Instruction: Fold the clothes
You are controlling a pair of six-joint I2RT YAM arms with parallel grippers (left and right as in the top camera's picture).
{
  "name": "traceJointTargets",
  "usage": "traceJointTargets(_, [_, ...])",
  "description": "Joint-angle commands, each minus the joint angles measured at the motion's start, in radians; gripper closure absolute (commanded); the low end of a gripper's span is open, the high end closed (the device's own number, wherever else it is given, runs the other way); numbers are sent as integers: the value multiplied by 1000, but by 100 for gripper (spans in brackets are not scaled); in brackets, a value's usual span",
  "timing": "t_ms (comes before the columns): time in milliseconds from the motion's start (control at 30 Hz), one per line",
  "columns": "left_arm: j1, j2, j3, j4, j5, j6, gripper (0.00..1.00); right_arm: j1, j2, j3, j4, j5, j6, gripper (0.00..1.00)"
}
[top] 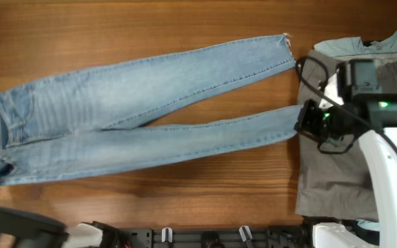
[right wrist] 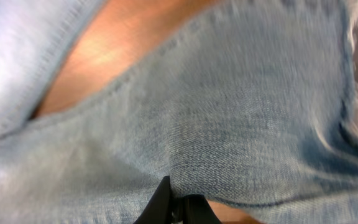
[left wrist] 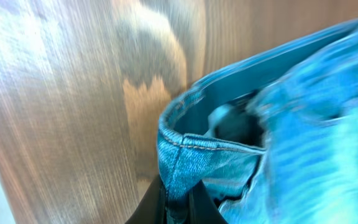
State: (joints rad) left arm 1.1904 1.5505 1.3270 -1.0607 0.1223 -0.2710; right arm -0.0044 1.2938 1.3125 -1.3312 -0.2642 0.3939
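**Overhead:** One pair of light blue denim jeans (top: 136, 117) is held partly lifted over the wood-grain counter (top: 116, 27). The waist is at the left of the frame and two long legs splay toward the right, the upper one ending in a frayed white hem. The right claw (top: 300, 124) meets the lower leg's hem at centre right. Under that arm lie one pair of grey trousers (top: 336, 179) and one pale blue-green shirt (top: 364, 47).

**Left wrist:** At the bottom edge of this blurred view, the left claw (left wrist: 178, 199) pinches a stitched fold of the jeans' waistband between two dark fingers.

**Right wrist:** At bottom centre, the right claw clamps narrowly on soft woven denim, which fills the frame. White fray shows at the right edge.
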Motion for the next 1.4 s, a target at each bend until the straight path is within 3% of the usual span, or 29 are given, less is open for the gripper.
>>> traceJointTargets(0, [-1,-158,52,39,-77,-60,96,-5,-15,89,28,96,-27,96])
traceJointTargets(200, [-62,-181,52,85,-78,-81,96,-5,65,88,249,92,30,96])
traceJointTargets(433, [-171,-147,51,137,-205,-75,96,22,327,88,528,36,65,96])
traceJointTargets(733, [-289,-10,51,220,-210,-75,96,74,571,88,786,-33,179,95])
traceJointTargets(767, [-311,6,51,243,-210,-75,96,85,591,88,846,-34,224,72])
traceJointTargets(800, [-328,18,51,260,-211,-78,96,96,616,88,937,-42,248,56])
traceJointTargets(833, [-350,36,51,279,-211,-78,96,107,643,88,1072,-68,221,27])
traceJointTargets(900, [-376,65,51,285,-216,-78,96,113,681,88,1277,-107,114,1])
traceJointTargets(1000, [-388,88,51,280,-250,-77,96,87,676,89,1247,-96,13,0])
traceJointTargets(1300, [-387,89,51,326,-263,-77,90,13,678,88,866,-47,-126,0])
traceJointTargets(1333, [-387,89,51,333,-264,-77,88,13,678,88,839,-47,-130,0])
traceJointTargets(1367, [-387,93,51,345,-275,-77,74,13,678,88,815,-47,-129,0])
